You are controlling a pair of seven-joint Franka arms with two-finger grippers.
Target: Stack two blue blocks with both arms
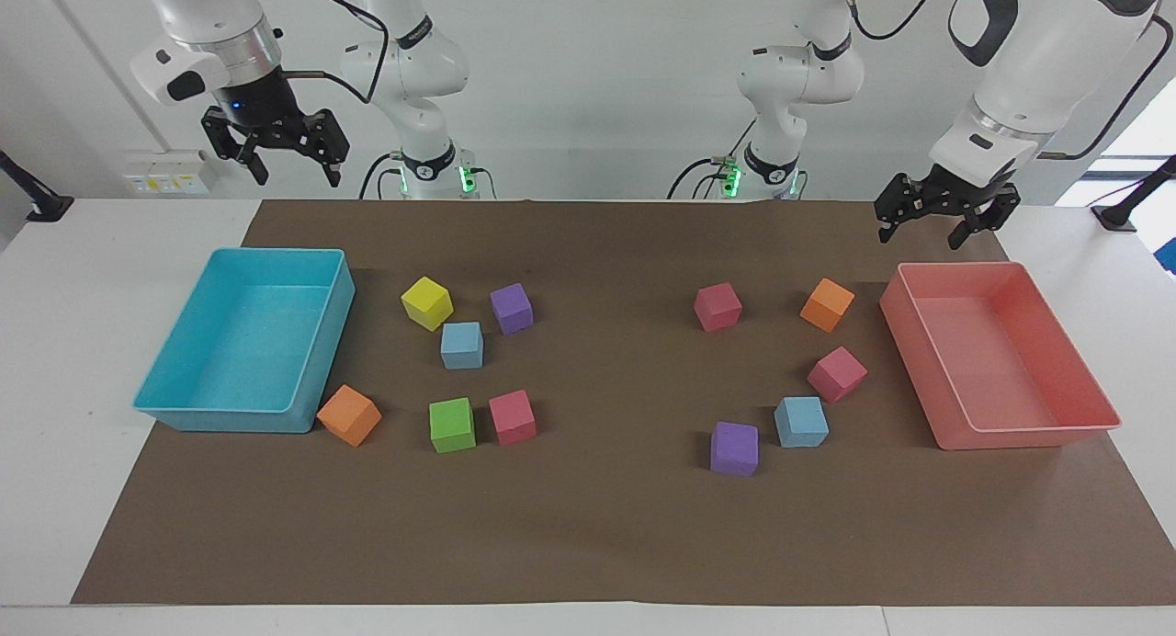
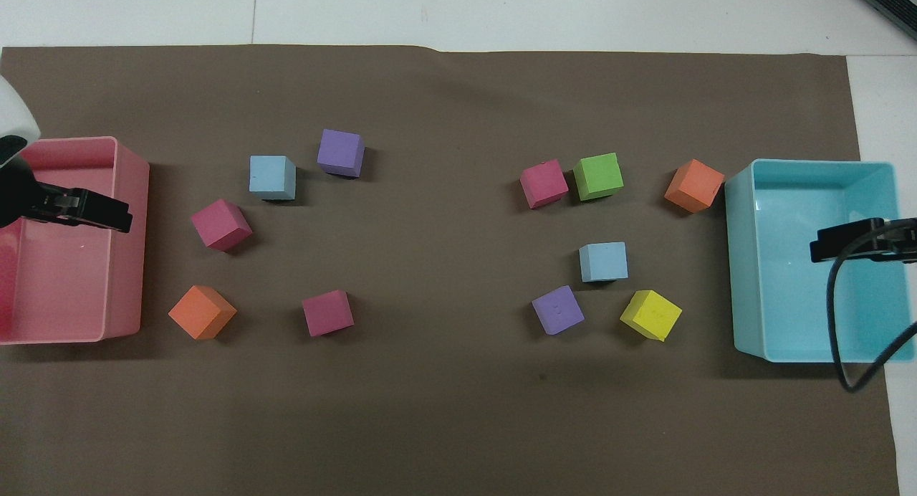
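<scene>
1. Facing view, upper left: the right gripper [image 1: 289, 164] hangs spread and empty, high above the teal tray [image 1: 158, 397].
2. Upper right: the left gripper [image 1: 919, 230] hangs spread and empty by the pink tray [image 1: 1029, 436].
3. Left of centre, one blue block [image 1: 461, 345] sits between the yellow [image 1: 426, 302] and purple cubes [image 1: 511, 307].
4. Lower right of centre lies the other blue block [image 1: 800, 421].
5. Nothing is gripped yet; the next move likely calls for only the right gripper to descend onto its nearer block.

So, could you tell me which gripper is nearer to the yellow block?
Right. The right gripper hangs above the turquoise tray beside the yellow block; the left gripper is over the pink tray.
</scene>
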